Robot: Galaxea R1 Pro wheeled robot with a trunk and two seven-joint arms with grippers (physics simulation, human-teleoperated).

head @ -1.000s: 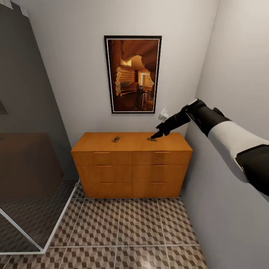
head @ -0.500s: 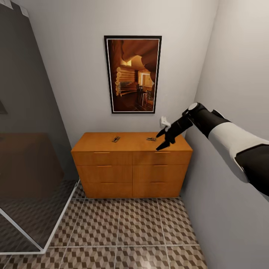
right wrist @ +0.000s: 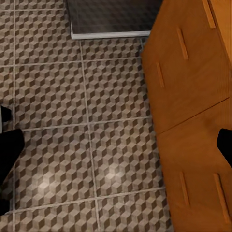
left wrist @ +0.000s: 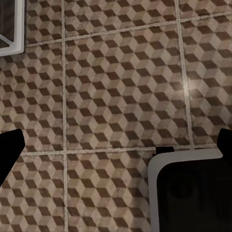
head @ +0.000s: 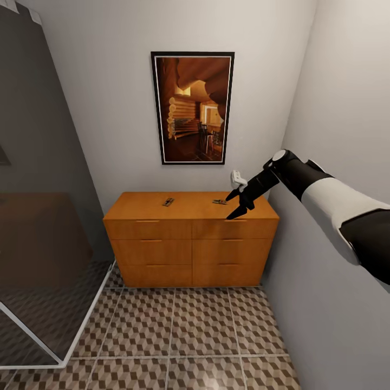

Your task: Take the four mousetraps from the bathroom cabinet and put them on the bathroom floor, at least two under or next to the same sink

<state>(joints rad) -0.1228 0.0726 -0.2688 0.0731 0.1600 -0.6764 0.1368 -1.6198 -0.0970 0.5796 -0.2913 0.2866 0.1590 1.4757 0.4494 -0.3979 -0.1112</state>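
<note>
The orange-brown cabinet (head: 189,238) stands against the far wall. Two mousetraps lie on its top, one left of centre (head: 168,202) and one toward the right (head: 219,202). My right gripper (head: 228,208) hangs open just right of the right-hand mousetrap, over the cabinet's front edge and holding nothing. The right wrist view looks down past its spread fingertips (right wrist: 8,154) at the cabinet's drawer fronts (right wrist: 193,96) and the bathroom floor (right wrist: 87,121). In the left wrist view my left gripper (left wrist: 116,150) is open and empty above the cube-patterned bathroom floor (left wrist: 121,87). The sink is out of view.
A dark glass shower enclosure (head: 43,216) with a white frame takes up the left side. The grey right wall (head: 336,108) runs close beside my right arm. A framed picture (head: 192,108) hangs above the cabinet. My base's dark, grey-rimmed edge (left wrist: 193,193) sits below the left gripper.
My right gripper has lifted off the right-hand mousetrap, pulled back toward the cabinet's front edge and turned, its fingers now spread. The mousetrap stayed on the cabinet top.
</note>
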